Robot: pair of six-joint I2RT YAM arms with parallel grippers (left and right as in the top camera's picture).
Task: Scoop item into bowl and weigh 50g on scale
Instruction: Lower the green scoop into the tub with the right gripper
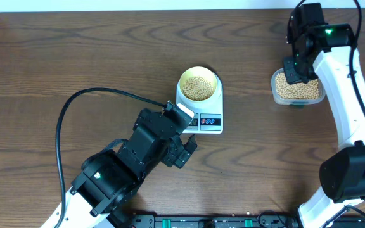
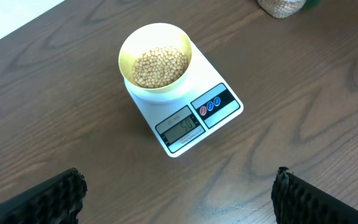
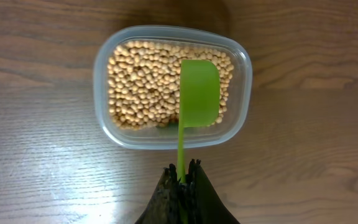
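The pale yellow bowl (image 1: pixel 199 85) (image 2: pixel 156 57) stands on the white scale (image 1: pixel 210 122) (image 2: pixel 219 106) and holds a layer of tan beans (image 2: pixel 160 66). The scale's display reads about 50. My left gripper (image 2: pixel 178 193) is open and empty, in front of the scale. My right gripper (image 3: pixel 183 171) is shut on the handle of a green scoop (image 3: pixel 199 93). The scoop is turned over, empty, above the beans (image 3: pixel 143 81) in the clear tub (image 3: pixel 241 68) (image 1: pixel 277 95).
The clear tub of beans sits at the right of the wooden table (image 1: pixel 75 57). A black cable (image 1: pixel 65 114) loops from the left arm. A black rail (image 1: pixel 208 221) runs along the front edge.
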